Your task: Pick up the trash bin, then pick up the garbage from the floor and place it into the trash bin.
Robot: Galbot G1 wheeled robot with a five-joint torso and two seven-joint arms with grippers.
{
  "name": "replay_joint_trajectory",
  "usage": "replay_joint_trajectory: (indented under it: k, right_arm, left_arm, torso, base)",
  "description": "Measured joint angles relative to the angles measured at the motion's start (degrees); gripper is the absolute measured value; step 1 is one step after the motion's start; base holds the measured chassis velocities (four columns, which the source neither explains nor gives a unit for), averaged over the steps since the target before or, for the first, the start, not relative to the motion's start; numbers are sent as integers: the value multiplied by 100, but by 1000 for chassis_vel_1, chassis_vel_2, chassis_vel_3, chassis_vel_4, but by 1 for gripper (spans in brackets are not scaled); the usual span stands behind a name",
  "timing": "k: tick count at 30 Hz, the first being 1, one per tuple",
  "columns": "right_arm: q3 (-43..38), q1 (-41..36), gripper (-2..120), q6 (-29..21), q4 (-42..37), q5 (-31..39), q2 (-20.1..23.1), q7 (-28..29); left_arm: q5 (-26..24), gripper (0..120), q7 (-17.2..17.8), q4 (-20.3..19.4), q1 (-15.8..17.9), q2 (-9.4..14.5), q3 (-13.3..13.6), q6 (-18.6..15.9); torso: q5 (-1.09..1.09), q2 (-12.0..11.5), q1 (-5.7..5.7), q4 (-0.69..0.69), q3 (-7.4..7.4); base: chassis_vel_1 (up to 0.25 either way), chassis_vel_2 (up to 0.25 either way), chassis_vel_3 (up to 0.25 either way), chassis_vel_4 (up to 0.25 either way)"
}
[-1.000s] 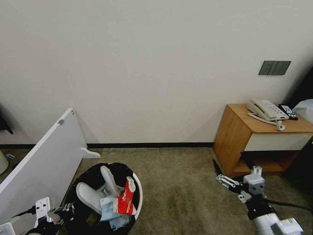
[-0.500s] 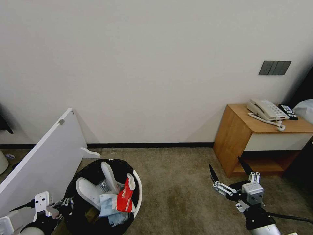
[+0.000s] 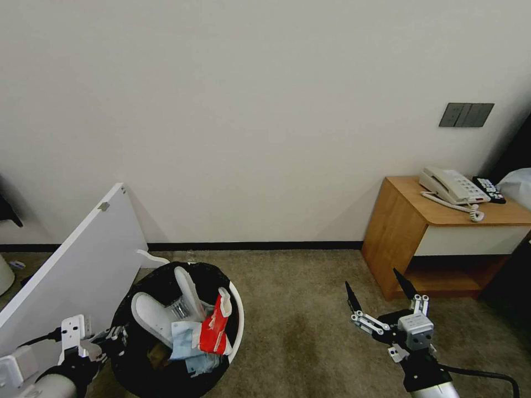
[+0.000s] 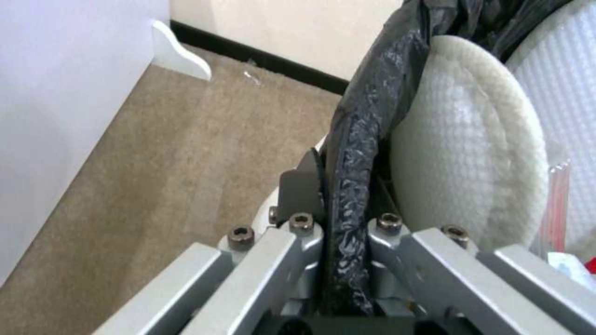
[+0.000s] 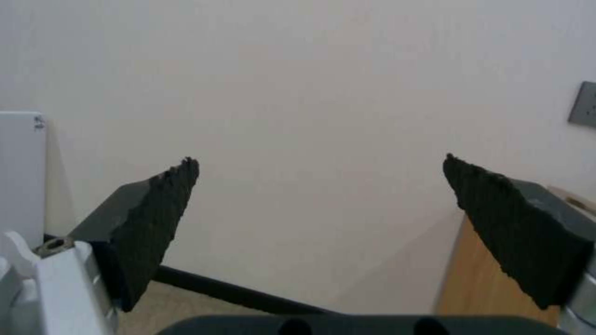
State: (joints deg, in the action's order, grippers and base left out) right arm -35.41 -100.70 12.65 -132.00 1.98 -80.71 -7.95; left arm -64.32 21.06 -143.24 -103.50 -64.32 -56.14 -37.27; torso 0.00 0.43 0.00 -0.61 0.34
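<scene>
Since a second ago: right gripper [image 3: 378,287] has slid back and toward the left of the head view, away from the bedside cabinet [image 3: 398,232]; the trash bin [image 3: 237,326] has edged up the picture and a touch right, with the left gripper [image 3: 113,337] following.

Head view, bin: white round bin, crinkly black liner, sitting low and left beside the leaning white panel [image 3: 77,265].

Head view, contents: two white slippers [image 3: 152,318] standing on end, a red-white packet [image 3: 214,331], pale-blue wad below; it looks well filled.

Head view, floor [image 3: 298,298]: beige carpet between bin and cabinet, no litter to be seen on it; I'd judge the collecting is nearly over.

Head view, right arm: hovering over the carpet, fingers spread wide, nothing in them.

Left wrist view: fingers [image 4: 301,193] pinched on the bin's lined rim [image 4: 354,158], one inside, one outside. That rim grip is what carries the bin. Slipper [image 4: 472,139] pressed just inside.

Right wrist view: both black fingers [image 5: 155,223] far apart, empty, facing the pale wall.
</scene>
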Motion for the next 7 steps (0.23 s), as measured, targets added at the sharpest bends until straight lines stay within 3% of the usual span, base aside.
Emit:
replay_joint_trajectory:
  k: [7]
  right_arm:
    - [17,15,100,46,36,-197,-100,140]
  left_arm:
    - [-69,2,13,0,140,103,4,-3]
  torso:
    - [0,0,0,-1,0]
  base:
    - [0,0,0,0]
